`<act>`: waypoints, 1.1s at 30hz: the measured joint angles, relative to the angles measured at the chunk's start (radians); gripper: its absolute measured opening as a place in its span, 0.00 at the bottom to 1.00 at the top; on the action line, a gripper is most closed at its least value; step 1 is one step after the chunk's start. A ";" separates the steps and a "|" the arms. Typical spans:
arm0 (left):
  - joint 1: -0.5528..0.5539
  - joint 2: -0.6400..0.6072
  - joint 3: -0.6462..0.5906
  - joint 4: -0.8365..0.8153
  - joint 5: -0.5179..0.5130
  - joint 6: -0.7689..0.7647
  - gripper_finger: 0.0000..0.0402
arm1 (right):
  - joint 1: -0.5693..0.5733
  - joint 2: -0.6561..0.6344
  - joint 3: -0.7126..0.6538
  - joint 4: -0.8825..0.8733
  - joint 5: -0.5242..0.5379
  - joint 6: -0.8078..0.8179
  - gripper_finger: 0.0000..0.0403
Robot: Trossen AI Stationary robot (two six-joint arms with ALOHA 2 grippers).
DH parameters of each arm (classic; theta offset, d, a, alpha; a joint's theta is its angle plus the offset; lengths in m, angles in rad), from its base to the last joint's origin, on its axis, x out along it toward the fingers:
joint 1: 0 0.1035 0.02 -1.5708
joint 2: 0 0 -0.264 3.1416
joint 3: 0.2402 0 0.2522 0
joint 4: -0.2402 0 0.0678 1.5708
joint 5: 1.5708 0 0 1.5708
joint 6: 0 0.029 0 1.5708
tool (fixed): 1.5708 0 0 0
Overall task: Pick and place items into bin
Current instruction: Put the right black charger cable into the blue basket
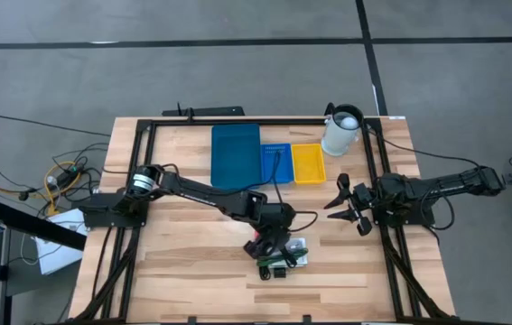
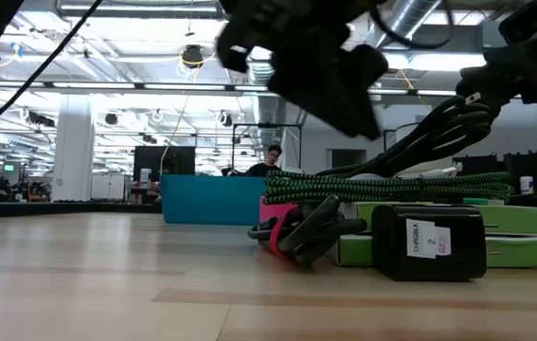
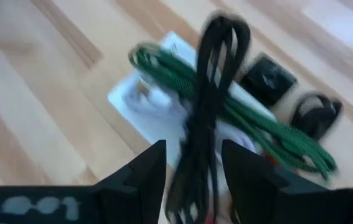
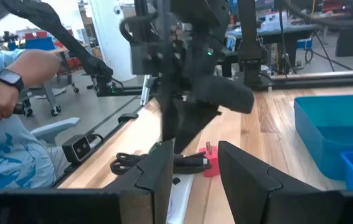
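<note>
the black cable bundle [image 3: 208,106] between my left gripper [image 3: 193,163] fingers is tangled over the green cord [image 3: 238,112], so lifting could drag the whole pile, and it looks, through the blur, not yet pinched. i'm angled down over the pile at the table's front, far from the bins [image 1: 236,153]. my right gripper [image 1: 350,203] waits parted, empty.

Bright, even light from ceiling fixtures [image 2: 192,55], 11 o'clock in low view. Soft shadows on table [image 1: 192,271]. Left wrist view motion-blurred throughout. Arm [image 2: 315,57] close overhead: dark, out of focus.
</note>
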 joint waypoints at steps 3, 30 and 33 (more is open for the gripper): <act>0.007 0.021 -0.002 -0.016 0.030 -0.005 0.36 | 0.000 0.000 0.000 -0.001 0.000 0.026 0.30; 0.026 0.080 0.001 -0.009 0.133 -0.054 0.36 | 0.001 0.000 0.000 -0.001 0.000 0.044 0.30; 0.029 0.080 0.001 -0.003 0.136 -0.056 0.36 | 0.001 0.000 0.000 -0.001 0.000 0.044 0.30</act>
